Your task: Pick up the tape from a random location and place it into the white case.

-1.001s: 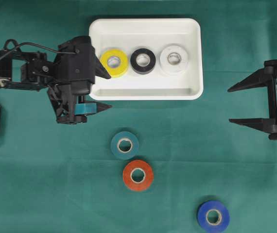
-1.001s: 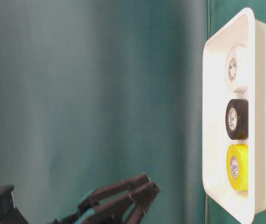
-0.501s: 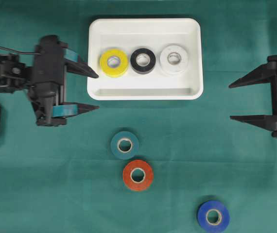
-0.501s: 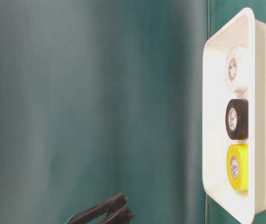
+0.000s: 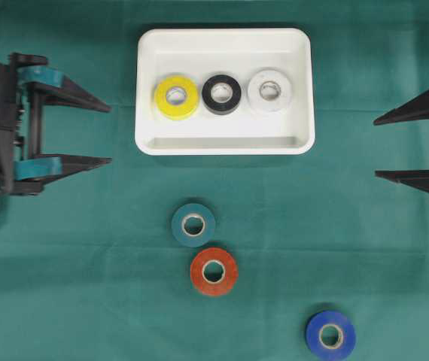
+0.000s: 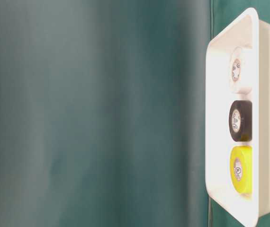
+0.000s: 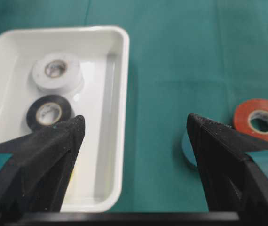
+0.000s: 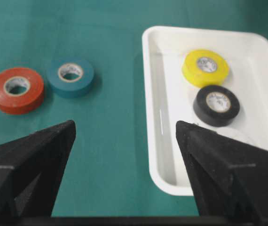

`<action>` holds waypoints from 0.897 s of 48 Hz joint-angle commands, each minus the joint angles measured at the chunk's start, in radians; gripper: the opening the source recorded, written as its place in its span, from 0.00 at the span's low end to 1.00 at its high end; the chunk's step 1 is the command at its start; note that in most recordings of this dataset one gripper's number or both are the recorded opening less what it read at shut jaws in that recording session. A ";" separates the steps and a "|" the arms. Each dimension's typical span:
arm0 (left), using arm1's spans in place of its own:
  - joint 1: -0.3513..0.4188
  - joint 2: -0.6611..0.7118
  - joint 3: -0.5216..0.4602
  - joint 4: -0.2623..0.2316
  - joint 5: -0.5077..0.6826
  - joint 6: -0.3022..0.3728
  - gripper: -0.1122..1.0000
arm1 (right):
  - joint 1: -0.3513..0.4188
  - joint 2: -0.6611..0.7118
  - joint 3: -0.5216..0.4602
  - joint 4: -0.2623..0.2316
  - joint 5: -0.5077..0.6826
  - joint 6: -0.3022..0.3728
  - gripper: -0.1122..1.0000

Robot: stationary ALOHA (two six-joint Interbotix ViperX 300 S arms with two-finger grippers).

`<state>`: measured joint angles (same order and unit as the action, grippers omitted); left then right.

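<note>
Tape rolls lie in two groups: yellow tape [image 5: 176,98], black tape [image 5: 221,94] and white tape [image 5: 269,91] sit inside the white case [image 5: 225,142] at 12 o'clock; teal tape [image 5: 193,224], orange tape [image 5: 214,271] and blue tape [image 5: 330,335] rest on the green cloth [image 5: 86,286] toward 6 o'clock. Left gripper [image 5: 108,134] at 9 o'clock and right gripper [image 5: 377,147] at 3 o'clock both stand wide apart, holding nothing.

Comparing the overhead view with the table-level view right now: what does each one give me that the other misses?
Only overhead: the teal roll, orange roll and blue roll lying on the green cloth, plus the left gripper and right gripper, both open and empty. Only table-level: nothing extra; no arm appears there. Both: the white case holding the yellow roll, black roll and white roll.
</note>
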<state>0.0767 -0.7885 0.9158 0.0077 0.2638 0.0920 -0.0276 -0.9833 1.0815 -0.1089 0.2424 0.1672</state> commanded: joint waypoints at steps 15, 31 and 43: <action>-0.023 -0.153 0.071 -0.003 0.008 -0.006 0.88 | 0.002 -0.040 -0.020 0.000 0.017 -0.005 0.82; -0.025 -0.224 0.153 -0.008 -0.003 -0.008 0.88 | 0.002 -0.054 0.008 0.000 0.005 -0.006 0.82; -0.026 -0.236 0.169 -0.008 -0.018 -0.012 0.88 | 0.000 -0.054 0.009 0.000 -0.014 -0.006 0.82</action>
<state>0.0552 -1.0293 1.0968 0.0015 0.2562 0.0813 -0.0276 -1.0416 1.1029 -0.1089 0.2408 0.1611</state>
